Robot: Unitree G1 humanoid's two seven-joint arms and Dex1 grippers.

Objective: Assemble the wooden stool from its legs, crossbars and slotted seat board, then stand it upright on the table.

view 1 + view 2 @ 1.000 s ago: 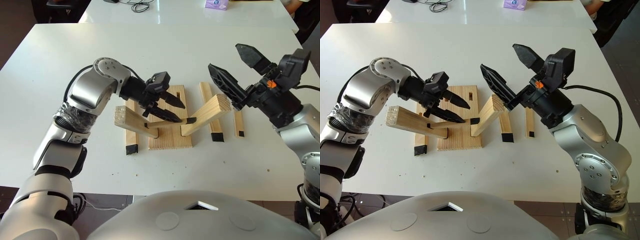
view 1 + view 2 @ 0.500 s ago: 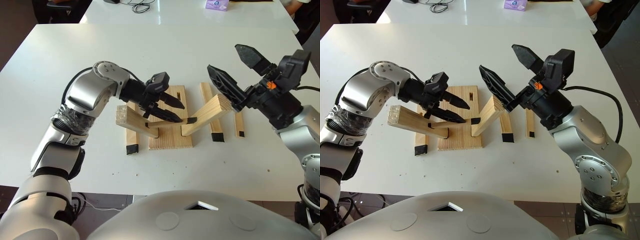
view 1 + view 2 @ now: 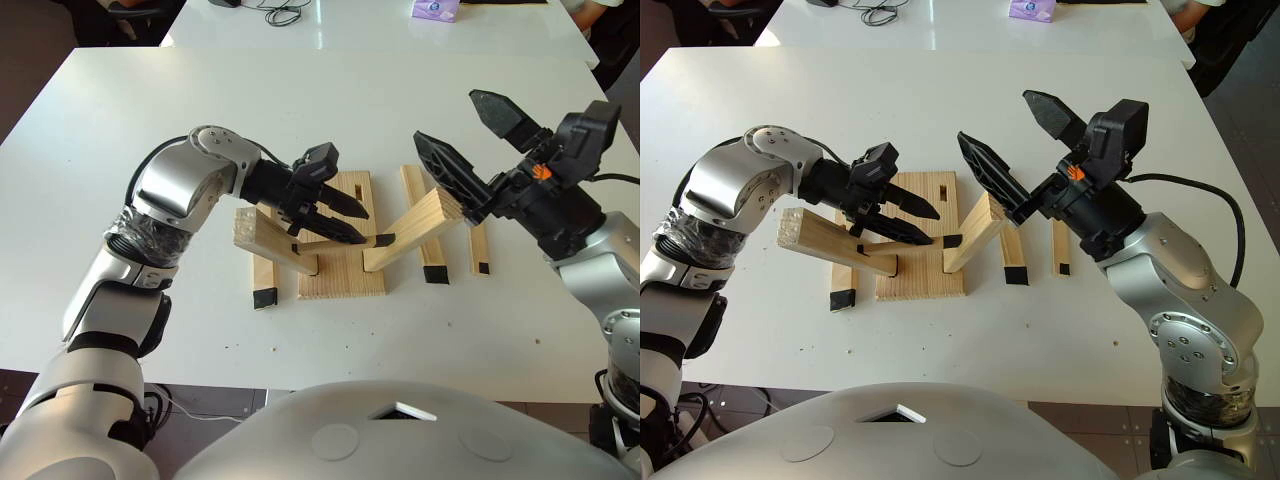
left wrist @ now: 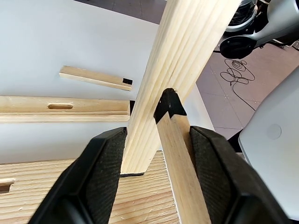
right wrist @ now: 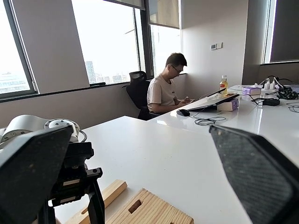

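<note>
White surface (image 3: 150,120), middle part: the left claw (image 3: 356,227) still pinches a crossbar (image 4: 180,154), its black tip touching the tilted leg (image 3: 420,225) above the seat board (image 3: 345,280). It has hardly moved. Above, the right claw (image 3: 446,114) stays spread wide. I think the fitting is slow and not done.

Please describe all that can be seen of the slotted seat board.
The seat board is a flat rectangle of pale wood with grain lines along its length and a narrow slot near its far edge. It lies flat on the white table. A left leg and a right leg slant over it, their lower ends seemingly resting on it. The left gripper hangs above its middle.
</note>
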